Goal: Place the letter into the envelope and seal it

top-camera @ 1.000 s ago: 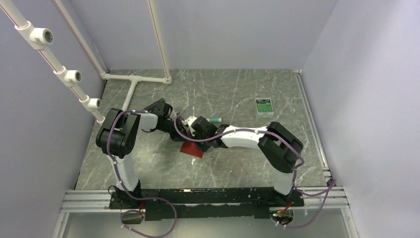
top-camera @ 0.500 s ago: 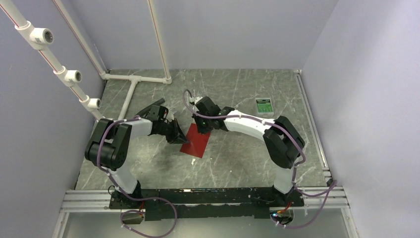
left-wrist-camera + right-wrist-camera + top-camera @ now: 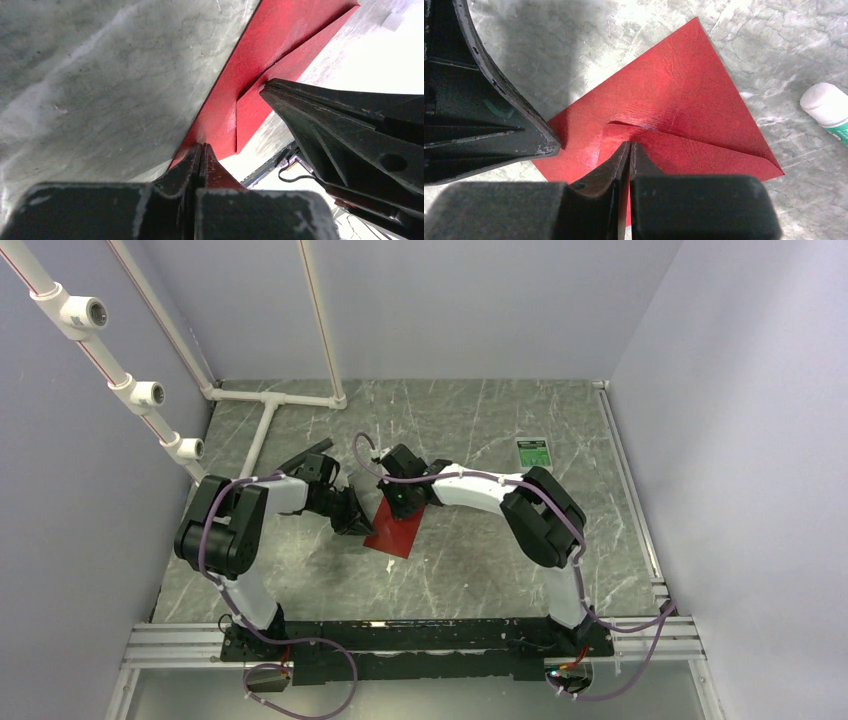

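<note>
1. Dark red glossy paper envelope (image 3: pixel 395 535): lies flat on your grey marbled table (image 3: pixel 470 570), mid-table, between your two grippers. The pointed triangular flap is folded over the body, and one seam stands slightly lifted near the right fingertips.
2. Left gripper (image 3: pixel 201 148): fingers clenched together with nothing between them. The tips touch the envelope's left edge.
3. Right gripper (image 3: pixel 630 146): fingers pressed together, with only a hairline slit between them. The tips rest on the envelope's face where the flap folds meet.
4. Small white-and-green box (image 3: pixel 533 452): on the table, well apart, to the far right.
5. White tube with a green label (image 3: pixel 828 109): on the table near the envelope, apart from it.
</note>
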Robot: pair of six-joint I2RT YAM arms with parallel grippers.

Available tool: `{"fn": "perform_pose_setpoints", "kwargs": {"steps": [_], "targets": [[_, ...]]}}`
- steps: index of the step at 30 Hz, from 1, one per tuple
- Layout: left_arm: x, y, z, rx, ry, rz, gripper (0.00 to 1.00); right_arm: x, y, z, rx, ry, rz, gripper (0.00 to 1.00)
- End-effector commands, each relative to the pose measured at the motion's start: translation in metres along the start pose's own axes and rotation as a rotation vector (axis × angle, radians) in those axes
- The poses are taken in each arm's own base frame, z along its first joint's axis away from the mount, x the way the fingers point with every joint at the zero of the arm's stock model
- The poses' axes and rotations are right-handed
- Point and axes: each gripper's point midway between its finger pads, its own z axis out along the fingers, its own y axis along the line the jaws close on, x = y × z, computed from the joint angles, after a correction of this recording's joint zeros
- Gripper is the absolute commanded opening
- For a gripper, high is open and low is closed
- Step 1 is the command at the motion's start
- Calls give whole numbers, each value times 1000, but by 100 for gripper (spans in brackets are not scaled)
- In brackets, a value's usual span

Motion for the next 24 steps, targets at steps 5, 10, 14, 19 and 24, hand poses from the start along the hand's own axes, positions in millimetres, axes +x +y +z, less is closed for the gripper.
{"fn": "perform_pose_setpoints", "kwargs": {"steps": [5,10,14,19,24], "targets": [[10,40,4,-193,43,-42,3,-6,6,12,-14,-10,-11,8],[10,45,6,-219,53,-52,2,0,2,19,52,1,-75,8],[9,47,7,-228,56,-53,2,10,-1,24,124,32,-138,8],[8,49,8,-241,59,-61,2,26,-3,25,177,74,-170,7],[10,52,8,-254,62,-69,2,36,-16,24,246,122,-169,7]]}}
